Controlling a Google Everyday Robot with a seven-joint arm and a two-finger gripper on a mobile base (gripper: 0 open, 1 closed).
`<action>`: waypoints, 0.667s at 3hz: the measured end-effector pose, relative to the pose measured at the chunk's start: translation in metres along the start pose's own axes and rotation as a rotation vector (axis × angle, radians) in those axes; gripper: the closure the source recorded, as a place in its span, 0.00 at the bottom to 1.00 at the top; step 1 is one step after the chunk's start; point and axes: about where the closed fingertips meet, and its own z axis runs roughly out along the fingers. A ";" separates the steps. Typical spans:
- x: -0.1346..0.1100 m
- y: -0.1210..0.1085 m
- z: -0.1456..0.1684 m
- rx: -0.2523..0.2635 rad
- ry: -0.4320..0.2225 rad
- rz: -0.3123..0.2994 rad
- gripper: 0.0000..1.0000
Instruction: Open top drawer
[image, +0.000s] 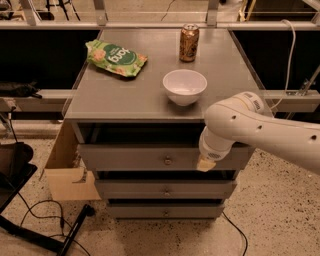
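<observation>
The top drawer (125, 157) is the wide grey front just under the cabinet top, with a small round metal knob (168, 160) at its centre. A dark gap shows above the front; its inside is hidden. My gripper (205, 163) hangs from the white arm (260, 127), which comes in from the right. Its tan tip sits against the drawer front, a little right of the knob and at about the same height. It holds nothing that I can see.
Two shallower grey drawers (165, 190) lie below. On the cabinet top (125, 92) stand a white bowl (184, 86), a brown can (189, 42) and a green snack bag (115, 57). A cardboard box (67, 172) leans at the left; cables (45, 220) run on the floor.
</observation>
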 end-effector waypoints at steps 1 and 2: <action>0.015 0.015 -0.012 -0.022 0.018 0.028 0.73; 0.014 0.013 -0.017 -0.022 0.018 0.028 0.96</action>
